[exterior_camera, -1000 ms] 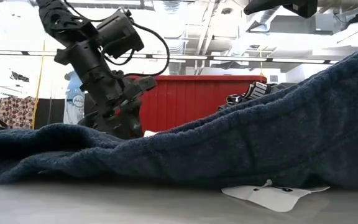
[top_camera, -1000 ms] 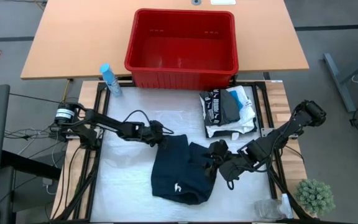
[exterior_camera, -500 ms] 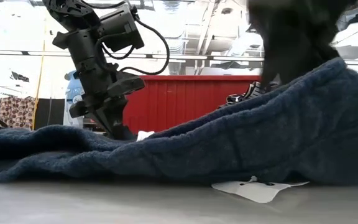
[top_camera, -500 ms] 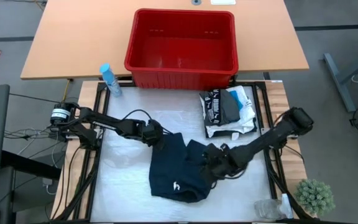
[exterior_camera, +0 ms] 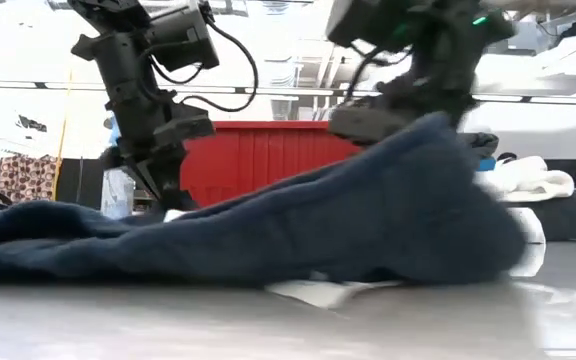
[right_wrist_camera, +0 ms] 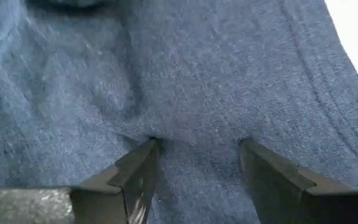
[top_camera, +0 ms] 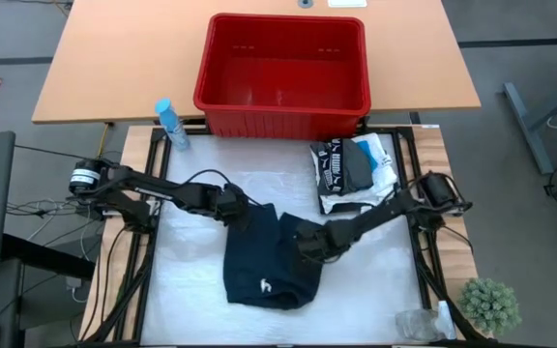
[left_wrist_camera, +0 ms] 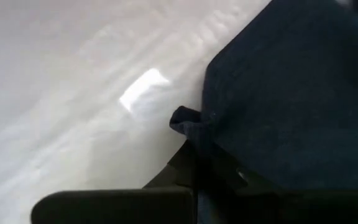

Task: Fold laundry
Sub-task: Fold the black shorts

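Observation:
A dark navy garment lies crumpled on the white table cover; in the low view the garment rises to a hump on the right. My left gripper is shut on its far left corner. My right gripper stands open on the garment's right part, on top of the hump. Other laundry, black, grey and white, lies in a folded pile at the far right. My left gripper pinches the garment's far left corner between its two fingers, slanting down from the table's left. A small tip of cloth sticks out past them, and the rest lies on the table. My right gripper is open, and both fingertips rest on the garment's upper face, slanting down from the table's right; cloth lies between them.
A red slotted basket stands beyond the far edge of the cover, with a blue spray bottle to its left. A small green plant and a clear wrapper sit at the near right corner.
My right gripper has come down onto the garment's right part. My left gripper has risen a little with the far left corner. The garment's right side has moved leftward and humped up.

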Robot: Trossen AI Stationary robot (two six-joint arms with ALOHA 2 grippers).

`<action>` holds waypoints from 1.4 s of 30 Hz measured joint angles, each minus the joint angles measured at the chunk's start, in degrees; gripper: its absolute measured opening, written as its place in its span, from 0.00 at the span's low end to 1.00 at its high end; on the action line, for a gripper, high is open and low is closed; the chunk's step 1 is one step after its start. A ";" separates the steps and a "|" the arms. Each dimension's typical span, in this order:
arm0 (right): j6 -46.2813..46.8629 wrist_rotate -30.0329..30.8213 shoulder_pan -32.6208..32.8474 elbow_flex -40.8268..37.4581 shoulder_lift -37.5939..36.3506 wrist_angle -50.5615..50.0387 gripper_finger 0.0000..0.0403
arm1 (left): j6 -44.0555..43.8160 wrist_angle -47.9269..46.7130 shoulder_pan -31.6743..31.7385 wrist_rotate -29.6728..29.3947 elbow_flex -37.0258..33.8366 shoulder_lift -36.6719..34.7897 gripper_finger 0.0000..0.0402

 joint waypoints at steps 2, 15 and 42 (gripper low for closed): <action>-4.11 0.09 -2.42 -0.08 0.11 2.90 0.62 | 0.51 -3.24 0.06 -2.22 0.00 -2.13 0.00; -24.48 -0.72 -14.48 4.30 -5.49 11.40 0.62 | 1.41 -12.70 3.10 -4.34 0.00 -10.46 0.00; -63.26 0.11 3.10 48.30 26.42 14.89 0.62 | 5.00 -14.20 5.33 -2.44 0.00 -14.63 0.00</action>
